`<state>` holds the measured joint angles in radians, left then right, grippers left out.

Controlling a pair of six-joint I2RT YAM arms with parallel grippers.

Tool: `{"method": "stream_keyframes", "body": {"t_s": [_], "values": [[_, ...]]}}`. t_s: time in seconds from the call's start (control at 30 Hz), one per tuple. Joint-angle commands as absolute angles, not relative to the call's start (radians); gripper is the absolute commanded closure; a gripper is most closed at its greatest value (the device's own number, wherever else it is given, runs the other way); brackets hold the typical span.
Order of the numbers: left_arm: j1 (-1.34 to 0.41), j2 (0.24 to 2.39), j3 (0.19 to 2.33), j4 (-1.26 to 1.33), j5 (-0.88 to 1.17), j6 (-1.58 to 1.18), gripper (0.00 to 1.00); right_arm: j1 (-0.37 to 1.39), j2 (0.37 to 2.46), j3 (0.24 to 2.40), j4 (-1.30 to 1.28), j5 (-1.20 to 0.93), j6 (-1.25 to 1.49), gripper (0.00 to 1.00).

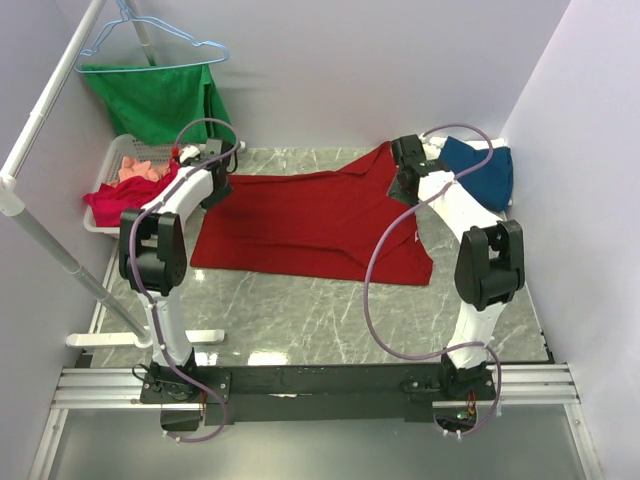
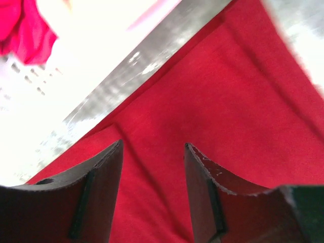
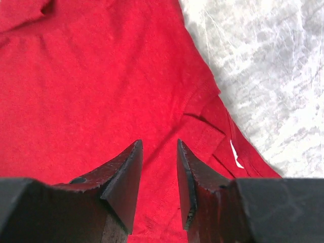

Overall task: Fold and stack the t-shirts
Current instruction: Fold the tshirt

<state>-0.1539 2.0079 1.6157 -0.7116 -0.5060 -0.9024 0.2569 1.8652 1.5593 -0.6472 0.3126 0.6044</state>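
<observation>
Booth of plain pale lilac walls (image 1: 350, 70) around a grey-green marble-patterned tabletop (image 1: 330, 320).

The walls close off the top, left and right of the overhead view under even, soft light. The glossy tabletop fills the centre and carries white glare near its lower edge. A white tubular clothes rail (image 1: 50, 100) slants down the upper left. Beside it hangs a light-blue wire hanger (image 1: 150, 35) bearing a green garment (image 1: 150, 100). Just below, at the left edge, sits a white slotted plastic basket (image 1: 95, 225). A ribbed silver aluminium rail (image 1: 100, 388) runs along the bottom, with a plain grey surface (image 1: 300, 455) beneath it.
</observation>
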Motion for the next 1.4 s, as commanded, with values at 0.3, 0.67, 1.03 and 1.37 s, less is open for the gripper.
{"method": "stream_keyframes", "body": {"t_s": [0.3,0.67,1.03,1.37], "values": [[-0.199,1.829,1.35,-0.65,-0.388,-0.816,0.43,0.301,1.641,1.252,-0.649,0.193,0.591,0.58],[-0.233,1.74,1.187,-0.687,-0.42,-0.896,0.44,0.48,1.66,1.132,-0.603,0.127,0.618,0.58],[-0.232,1.738,1.098,-0.703,-0.43,-0.948,0.44,0.492,1.772,1.19,-0.578,0.113,0.594,0.59],[-0.229,1.759,1.111,-0.707,-0.416,-0.951,0.44,0.492,1.83,1.201,-0.575,0.121,0.591,0.69]]}}
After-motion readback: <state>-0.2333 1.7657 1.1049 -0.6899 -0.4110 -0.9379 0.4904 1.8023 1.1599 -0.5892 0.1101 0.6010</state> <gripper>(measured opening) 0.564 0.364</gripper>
